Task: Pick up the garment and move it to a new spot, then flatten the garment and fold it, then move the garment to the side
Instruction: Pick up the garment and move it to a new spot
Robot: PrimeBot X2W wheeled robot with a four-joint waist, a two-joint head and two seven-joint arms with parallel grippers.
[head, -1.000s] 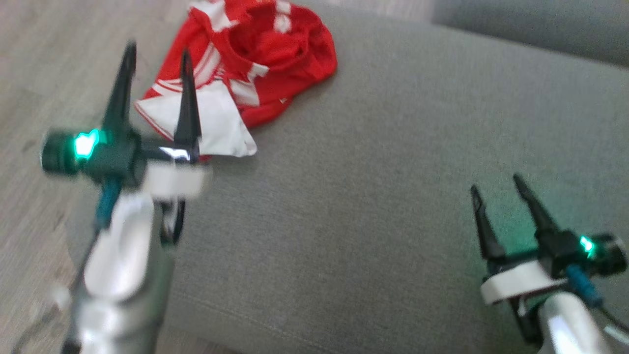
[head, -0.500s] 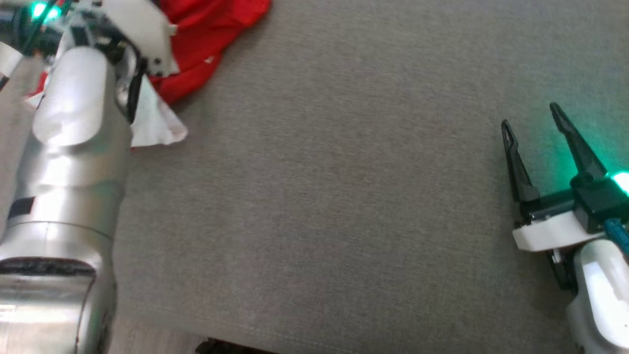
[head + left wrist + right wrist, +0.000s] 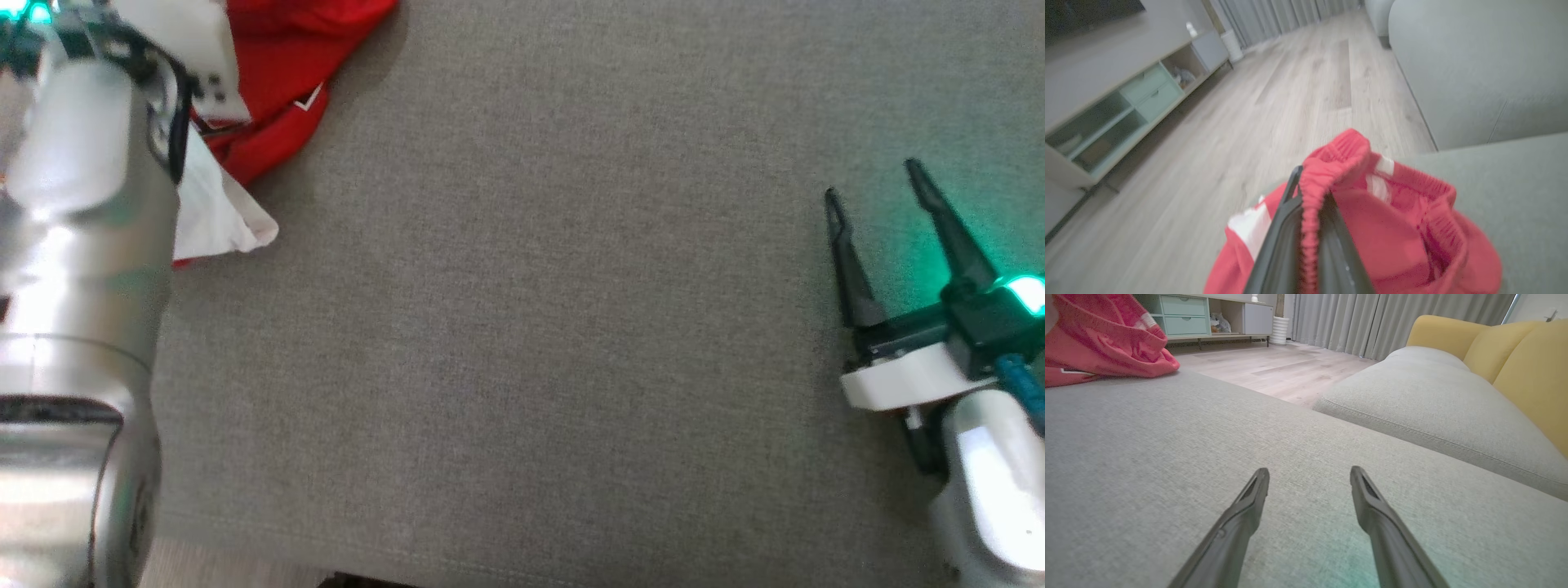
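The garment (image 3: 286, 49), red shorts with white panels, lies bunched at the far left corner of the grey sofa cushion (image 3: 531, 327). In the left wrist view my left gripper (image 3: 1308, 183) is shut on the garment's (image 3: 1392, 228) red elastic waistband, which runs between the two dark fingers. My pale left forearm (image 3: 73, 245) covers part of the cloth in the head view. My right gripper (image 3: 872, 180) hovers open over bare cushion at the right, far from the garment (image 3: 1106, 347). Nothing is between its fingers (image 3: 1249, 506).
A wooden floor (image 3: 1290, 94) lies beyond the cushion's left edge, with a low TV cabinet (image 3: 1118, 106) against the wall. A second grey cushion (image 3: 1425, 396) and yellow back cushions (image 3: 1527, 367) stand past the right gripper. The cushion's front edge (image 3: 408, 563) is near.
The head camera has tilted down and shifted. My left arm reached forward onto the garment and its gripper went from open to shut on the waistband. The right gripper stays open.
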